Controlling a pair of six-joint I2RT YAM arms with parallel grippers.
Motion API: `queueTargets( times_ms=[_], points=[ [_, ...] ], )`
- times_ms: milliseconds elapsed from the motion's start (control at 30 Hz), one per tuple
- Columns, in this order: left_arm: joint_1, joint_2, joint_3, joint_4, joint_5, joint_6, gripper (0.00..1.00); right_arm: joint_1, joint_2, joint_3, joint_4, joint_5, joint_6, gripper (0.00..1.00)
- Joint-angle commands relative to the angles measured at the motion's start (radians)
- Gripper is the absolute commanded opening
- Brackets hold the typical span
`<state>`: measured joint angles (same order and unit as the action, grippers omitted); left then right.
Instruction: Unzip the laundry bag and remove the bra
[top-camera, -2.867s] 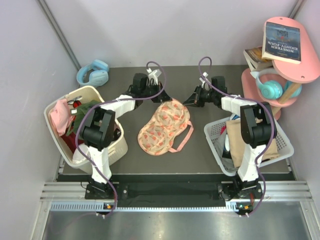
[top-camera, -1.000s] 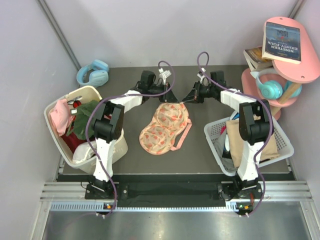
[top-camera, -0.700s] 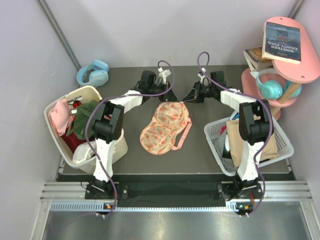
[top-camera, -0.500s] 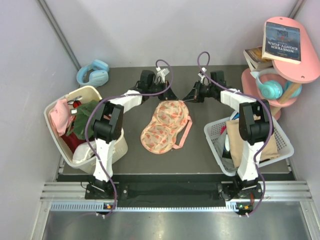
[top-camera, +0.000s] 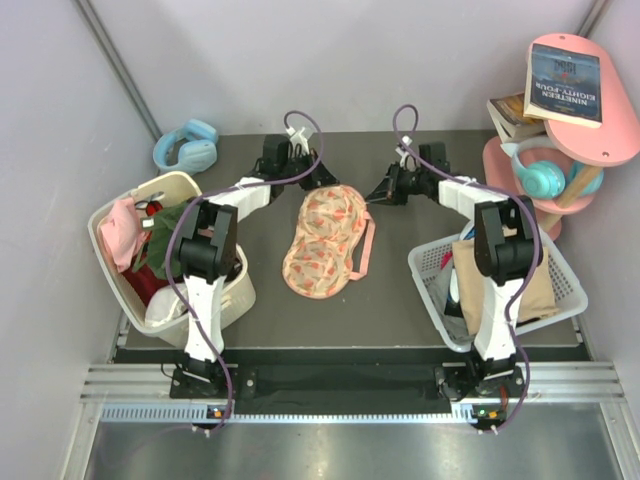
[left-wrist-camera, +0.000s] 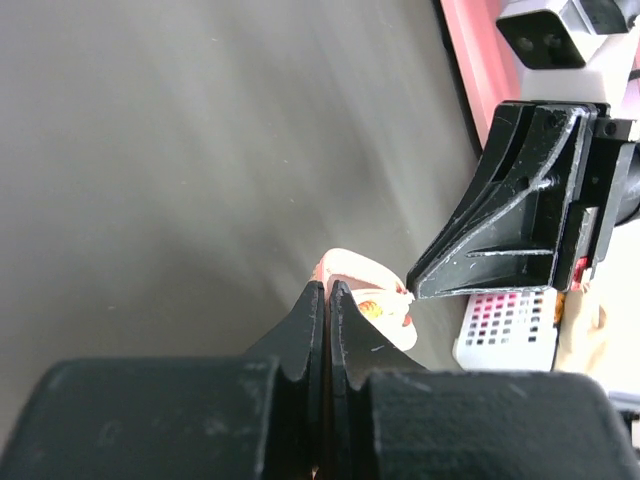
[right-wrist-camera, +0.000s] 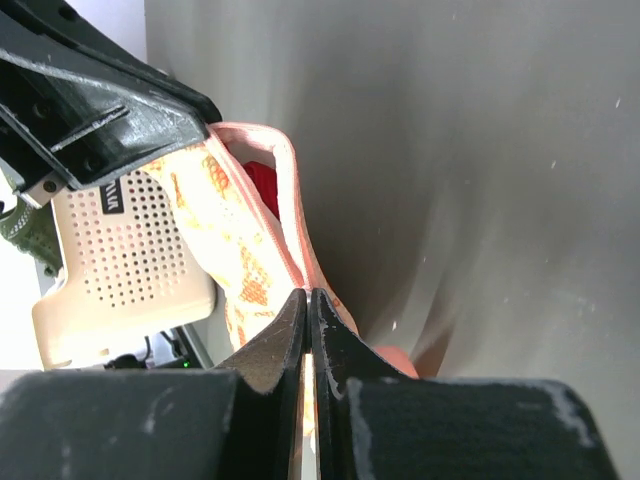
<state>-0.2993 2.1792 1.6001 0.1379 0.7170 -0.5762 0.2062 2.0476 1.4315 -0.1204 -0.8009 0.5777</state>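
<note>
Though ajar — one bag (top-camera: 327, 240), one bra (right-wrist-camera: 262, 183)

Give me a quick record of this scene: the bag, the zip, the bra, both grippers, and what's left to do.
bag: held up by its top edge between the two arms
zip: partly open at the far end, seen from the right wrist
bra: red, inside the bag, showing through the gap
left gripper: shut on the bag's far edge
right gripper: shut on the bag's pink trim, close beside the left one
left to do: open the zip further, take the bra out
</note>
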Motion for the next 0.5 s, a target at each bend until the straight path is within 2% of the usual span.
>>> queueTargets(
  times_ms=[0, 300, 467],
  points=[
    [0.031, -0.047, 0.000, 0.105, -0.109, -0.017, 0.00, -0.013, 0.022, 0.064, -0.016, -0.012, -0.016, 0.00],
    [0.049, -0.067, -0.014, 0.051, -0.197, -0.005, 0.00, -0.013, 0.078, 0.176, -0.058, -0.017, -0.013, 0.00],
    [0.051, -0.105, -0.075, 0.035, -0.205, 0.018, 0.00, -0.013, 0.121, 0.263, -0.088, -0.009, -0.018, 0.00]
  ],
)
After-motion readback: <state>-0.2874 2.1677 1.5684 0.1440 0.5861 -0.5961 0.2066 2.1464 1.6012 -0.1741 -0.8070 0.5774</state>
